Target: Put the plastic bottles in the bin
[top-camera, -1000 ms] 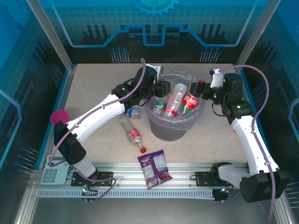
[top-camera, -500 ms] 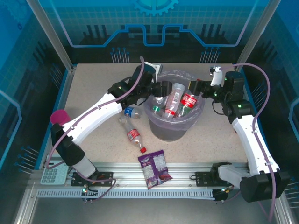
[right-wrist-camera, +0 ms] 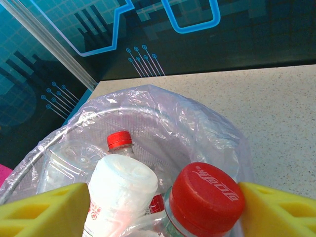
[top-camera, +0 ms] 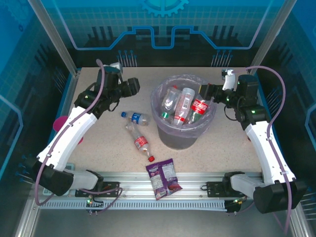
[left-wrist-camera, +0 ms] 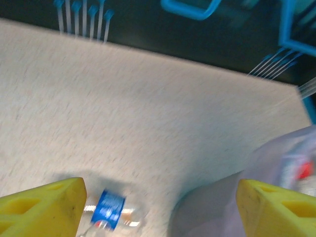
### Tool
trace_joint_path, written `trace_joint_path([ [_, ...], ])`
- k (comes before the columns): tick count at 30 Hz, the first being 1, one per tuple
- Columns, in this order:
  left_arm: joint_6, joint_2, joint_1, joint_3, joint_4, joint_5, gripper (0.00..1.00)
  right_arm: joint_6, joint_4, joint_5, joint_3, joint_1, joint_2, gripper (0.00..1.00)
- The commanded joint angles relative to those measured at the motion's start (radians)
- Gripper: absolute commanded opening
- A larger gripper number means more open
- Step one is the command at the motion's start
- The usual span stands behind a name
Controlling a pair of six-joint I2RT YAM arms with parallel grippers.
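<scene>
The bin (top-camera: 173, 136), grey with a lavender bag, stands mid-table and holds several plastic bottles (top-camera: 185, 101). A blue-labelled bottle (top-camera: 136, 117) and a red-labelled one (top-camera: 140, 141) lie on the table to its left. My left gripper (top-camera: 132, 86) hangs open and empty left of the bin, above the blue-labelled bottle (left-wrist-camera: 109, 210), with the bag (left-wrist-camera: 276, 163) at its right. My right gripper (top-camera: 208, 93) is open at the bin's right rim. Its fingers (right-wrist-camera: 47, 210) flank a red-capped bottle (right-wrist-camera: 207, 197) and a white bottle bottom (right-wrist-camera: 123, 185) lying in the bin (right-wrist-camera: 163, 111).
A purple snack packet (top-camera: 164, 178) lies at the table's near edge, in front of the bin. A pink object (top-camera: 60, 123) sits by the left arm at the table's left side. Blue panel walls enclose the table on three sides.
My left gripper has opened and its arm has swung left, away from the bin's rim to above the blue-labelled bottle. The right gripper has barely moved.
</scene>
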Motion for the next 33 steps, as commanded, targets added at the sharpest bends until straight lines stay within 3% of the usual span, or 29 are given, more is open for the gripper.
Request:
trace_joint_path([
  [1, -0.098, -0.015, 0.008, -0.112, -0.114, 0.001, 0.83, -0.018, 0.011, 0.011, 0.013, 0.009, 0.006, 0.78],
  [9, -0.34, -0.037, 0.004, -0.445, 0.027, 0.149, 0.89, -0.027, 0.011, 0.016, -0.003, -0.001, 0.015, 0.78],
  [17, -0.451, 0.031, -0.004, -0.582, 0.18, 0.184, 0.88, -0.029, 0.006, 0.019, -0.017, -0.01, 0.011, 0.78],
  [25, -0.525, 0.106, -0.004, -0.645, 0.312, 0.182, 0.83, -0.032, 0.002, 0.02, -0.02, -0.013, 0.007, 0.78],
  [33, -0.557, 0.093, -0.006, -0.671, 0.347, 0.165, 0.65, -0.021, 0.011, 0.002, -0.018, -0.014, 0.008, 0.78],
])
